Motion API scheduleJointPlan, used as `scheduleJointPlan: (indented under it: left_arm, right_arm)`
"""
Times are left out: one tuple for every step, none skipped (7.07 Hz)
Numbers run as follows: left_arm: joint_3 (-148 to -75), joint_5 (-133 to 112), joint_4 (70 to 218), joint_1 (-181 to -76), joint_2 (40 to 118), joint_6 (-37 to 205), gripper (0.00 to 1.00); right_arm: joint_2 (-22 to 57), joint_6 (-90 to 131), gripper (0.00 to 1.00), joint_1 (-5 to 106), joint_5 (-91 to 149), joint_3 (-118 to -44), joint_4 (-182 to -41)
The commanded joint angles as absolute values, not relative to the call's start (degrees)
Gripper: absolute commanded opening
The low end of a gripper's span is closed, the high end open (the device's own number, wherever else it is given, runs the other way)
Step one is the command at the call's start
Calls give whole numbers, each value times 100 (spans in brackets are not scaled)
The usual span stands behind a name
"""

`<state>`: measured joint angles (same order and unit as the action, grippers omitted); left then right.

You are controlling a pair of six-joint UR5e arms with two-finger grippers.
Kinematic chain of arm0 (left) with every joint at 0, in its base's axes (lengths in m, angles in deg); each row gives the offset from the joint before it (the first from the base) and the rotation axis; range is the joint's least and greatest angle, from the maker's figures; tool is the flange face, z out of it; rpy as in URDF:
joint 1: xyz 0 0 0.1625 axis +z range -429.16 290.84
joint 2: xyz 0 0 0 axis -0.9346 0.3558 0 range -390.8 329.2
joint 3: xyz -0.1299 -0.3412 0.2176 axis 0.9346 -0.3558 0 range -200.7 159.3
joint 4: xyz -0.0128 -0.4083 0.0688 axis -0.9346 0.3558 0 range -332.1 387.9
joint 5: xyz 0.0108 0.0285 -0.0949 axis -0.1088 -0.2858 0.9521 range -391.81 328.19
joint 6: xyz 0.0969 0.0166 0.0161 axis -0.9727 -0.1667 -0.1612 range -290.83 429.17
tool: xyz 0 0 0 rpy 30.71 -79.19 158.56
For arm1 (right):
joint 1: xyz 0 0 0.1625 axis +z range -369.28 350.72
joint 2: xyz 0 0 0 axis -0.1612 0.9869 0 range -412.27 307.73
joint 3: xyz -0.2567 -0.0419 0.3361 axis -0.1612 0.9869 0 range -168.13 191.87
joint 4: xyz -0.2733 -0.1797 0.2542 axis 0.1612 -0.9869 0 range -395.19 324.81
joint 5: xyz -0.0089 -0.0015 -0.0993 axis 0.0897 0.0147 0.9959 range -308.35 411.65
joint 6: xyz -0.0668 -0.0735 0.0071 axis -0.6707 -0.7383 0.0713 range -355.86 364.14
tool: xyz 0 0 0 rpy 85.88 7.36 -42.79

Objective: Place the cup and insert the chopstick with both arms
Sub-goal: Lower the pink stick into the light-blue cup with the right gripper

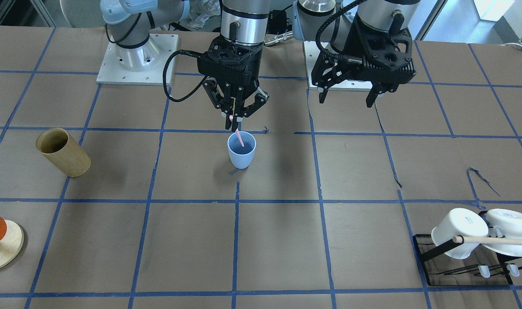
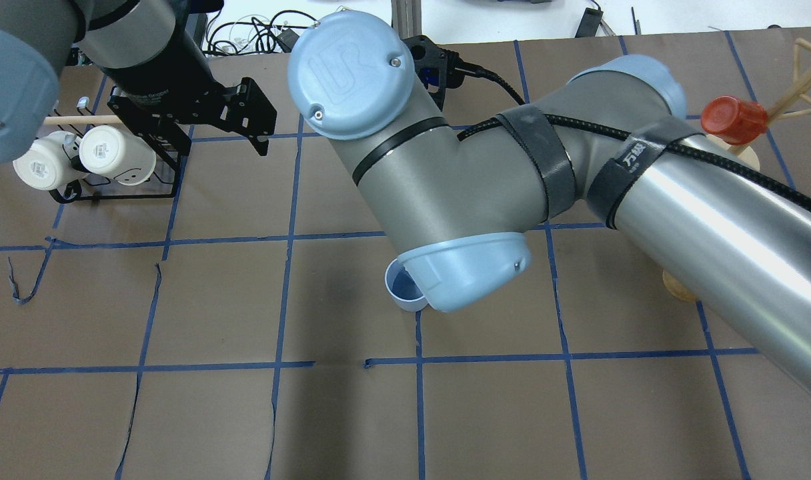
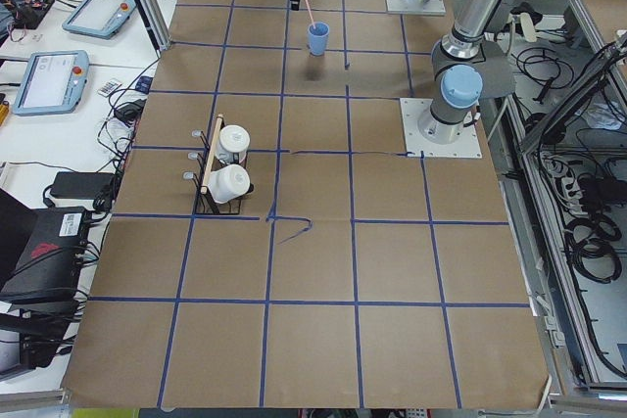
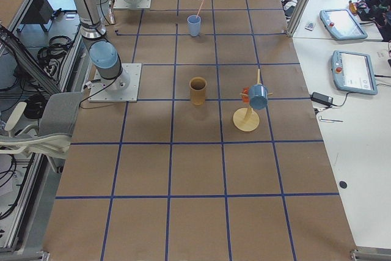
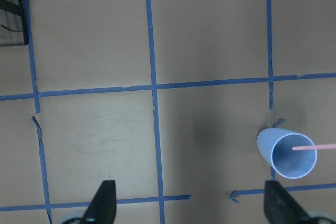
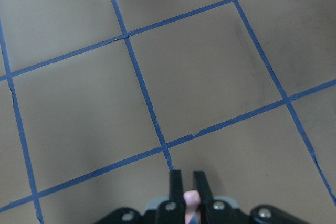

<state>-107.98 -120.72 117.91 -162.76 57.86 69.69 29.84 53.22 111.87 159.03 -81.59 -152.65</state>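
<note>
The light blue cup stands upright on the brown paper near the table's middle. My right gripper hangs well above its rim, shut on the thin pink chopstick. The stick slants down and its lower end is inside the cup. The right wrist view shows the two fingers closed on the pink stick's top. My left gripper is open and empty, raised above the table off to the cup's side. Its wrist view shows the cup with the stick in it, at the right.
A tan bamboo cup stands apart from the blue cup. A black rack holds two white mugs and a wooden rod. A round wooden stand with a red piece sits well in from the table's edge.
</note>
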Motion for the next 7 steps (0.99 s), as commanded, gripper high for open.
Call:
scheduleJointPlan:
  left_arm:
    - [-10815,-12076,11852,-16276,5744,6969,100]
    - [-10815,-12093,11869,-16276,5744,6969,100]
    - [-10815,-12128,11957,-16267,5735,6969,100]
    - [-10807,-12120,11966,-16267,5735,6969,100]
    - [-10815,-12128,11966,-16267,5735,6969,100]
    - [-10807,-12128,11966,-16259,5727,6961,100]
    - [-10789,-12111,11966,-16172,5718,6943,100]
  right_arm:
    - [2991,5344,0,11210,15897,-8366,-15270]
    - [2982,5353,0,11253,15905,-8445,-15287]
    - [2973,5344,28,11254,15897,-8446,-15287]
    - [2956,5327,99,11254,15897,-8446,-15287]
    - [2982,5318,100,11254,15836,-8437,-15279]
    - [2999,5274,100,11228,15826,-8385,-15279]
    - [3052,5187,100,11114,15826,-8306,-15244]
